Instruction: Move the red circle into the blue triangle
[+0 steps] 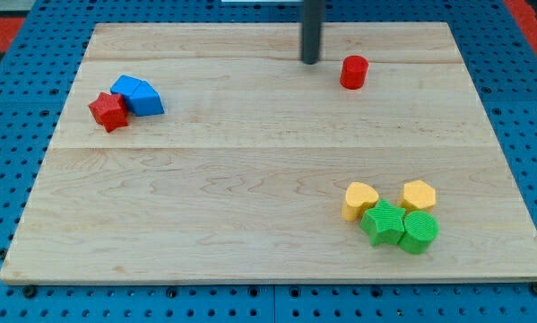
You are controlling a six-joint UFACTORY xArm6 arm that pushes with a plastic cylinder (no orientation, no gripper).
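We have our rod hanging down from the top edge of the frame, just right of centre, and my tip point(311, 61) rests on the wooden board point(250, 179) near its top edge. There are no jaws on this arm to open or shut, only the straight dark rod, and it holds nothing. The red circle point(354, 72) stands just to the right of my tip and a touch lower in the frame, with a narrow strip of bare wood between them, so the 2 are close but apart.

The blue triangle point(146, 98) lies in the upper left of the frame, well apart from the red circle. A second blue block point(125, 87) sits against its upper left side; its shape we cannot make out for certain. A red star point(108, 111) touches the 2 blue blocks at their lower left.

In the lower right of the frame 4 blocks sit in a cluster: a yellow heart point(360, 199) at the left, a yellow hexagon point(419, 194) at the right, a green star point(384, 223) below and between them, and a green circle point(420, 231) touching the star's right side.
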